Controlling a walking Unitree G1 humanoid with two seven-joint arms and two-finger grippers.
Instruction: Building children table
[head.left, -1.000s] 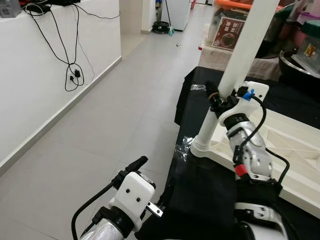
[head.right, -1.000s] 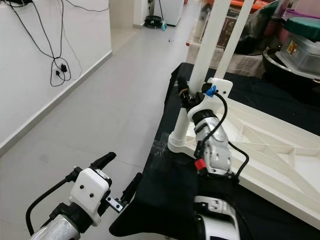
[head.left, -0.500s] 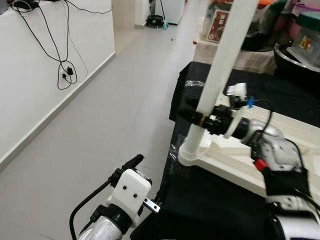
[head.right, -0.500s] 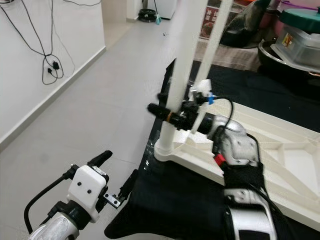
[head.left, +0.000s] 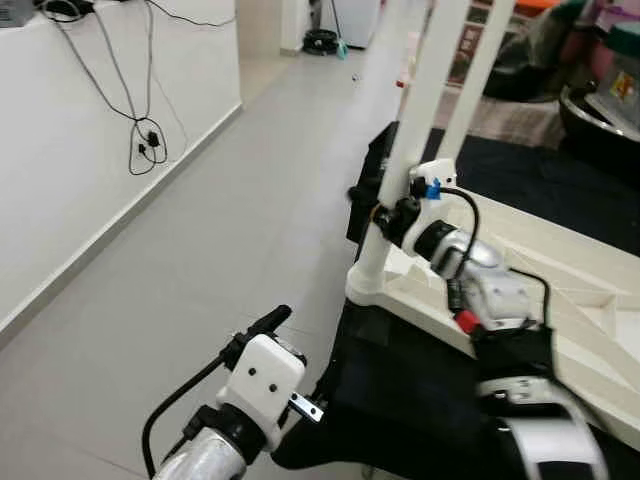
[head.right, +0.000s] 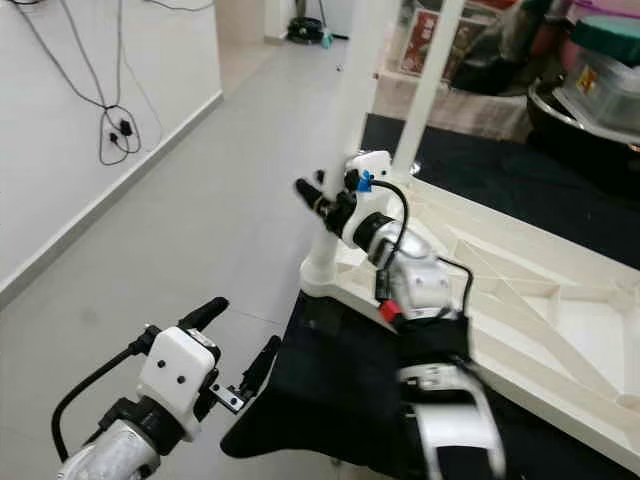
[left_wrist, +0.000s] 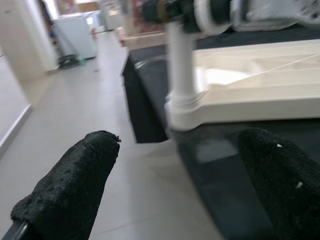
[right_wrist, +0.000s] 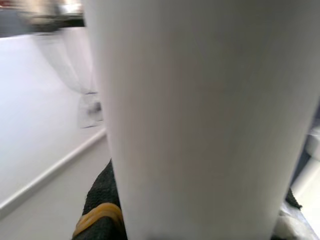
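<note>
The right gripper (head.left: 383, 210) is pinched around a white table leg (head.left: 415, 130), low on the leg, just above the collar where the leg meets the corner of the upturned white tabletop (head.left: 560, 290). In the right wrist view the leg (right_wrist: 200, 115) stands pressed between the black fingers (right_wrist: 102, 200), one of them wearing a yellow band. The leg rises upright from the gripper and runs out of the top of the frame; a second white leg (head.left: 478, 75) stands just behind it, on the far side of the gripper. The tabletop lies underside up, its ribbing showing, on a black cloth (head.left: 400, 400) that covers the bench beneath the right arm and hangs over its edge. The left gripper (head.left: 285, 365) hovers low and well apart from the leg, off the edge of the cloth and above the grey tiled floor (head.left: 200, 260), its two fingers spread wide and holding nothing; in the left wrist view the padded fingertips (left_wrist: 75, 190) frame the foot of the leg and the corner of the tabletop ahead of them. Beyond the left gripper a white wall (head.left: 80, 150) carries dangling black cables (head.left: 148, 140).
</note>
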